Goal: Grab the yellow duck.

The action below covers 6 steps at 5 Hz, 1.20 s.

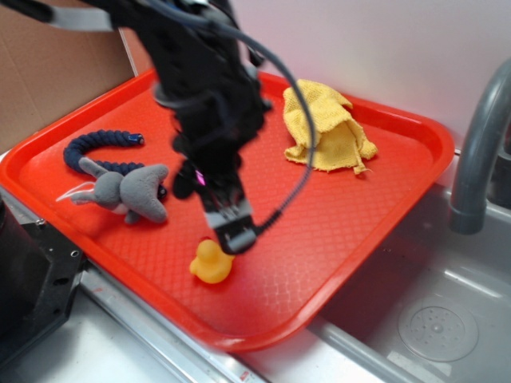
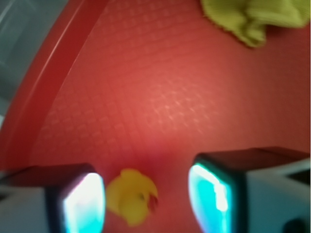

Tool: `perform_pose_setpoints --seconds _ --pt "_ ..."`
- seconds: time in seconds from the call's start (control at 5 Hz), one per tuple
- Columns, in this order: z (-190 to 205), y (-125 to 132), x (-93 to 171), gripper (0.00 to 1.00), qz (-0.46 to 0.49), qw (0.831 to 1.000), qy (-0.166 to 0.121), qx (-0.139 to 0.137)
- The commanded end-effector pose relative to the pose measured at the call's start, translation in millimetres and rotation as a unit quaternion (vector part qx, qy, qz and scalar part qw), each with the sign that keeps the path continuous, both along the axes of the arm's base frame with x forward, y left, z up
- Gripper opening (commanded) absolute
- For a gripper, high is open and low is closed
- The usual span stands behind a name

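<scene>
The gripper [image 2: 146, 194] hangs wide apart over the yellow duck [image 2: 132, 195] (blurred, its lower body cut off) on the red tray [image 1: 335, 239].

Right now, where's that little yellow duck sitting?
In the exterior view the yellow duck sits on the red tray near its front edge, just below the gripper. In the wrist view it lies between the open fingers, nearer the left one.
</scene>
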<state>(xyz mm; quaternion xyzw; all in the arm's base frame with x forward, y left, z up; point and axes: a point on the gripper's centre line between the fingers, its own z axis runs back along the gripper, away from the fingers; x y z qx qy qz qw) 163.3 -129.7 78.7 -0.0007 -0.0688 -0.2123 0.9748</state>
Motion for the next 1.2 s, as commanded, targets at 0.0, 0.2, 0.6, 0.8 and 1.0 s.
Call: perform_pose_setpoints --seconds 0.0,0.2,0.6,0.8,1.0 --pt "-14 -16 -26 1.00 0.017 0.999 0.031 -0.025" --pt "-27 -16 -35 1.00 0.012 0.999 0.044 -0.018" --pt "-48 -11 -48 1.00 0.015 0.997 0.068 -0.011" --pt "-64 -11 -42 1.00 0.007 0.996 0.086 -0.004" --pt "-70 -2 -24 1.00 0.008 0.996 0.088 -0.005"
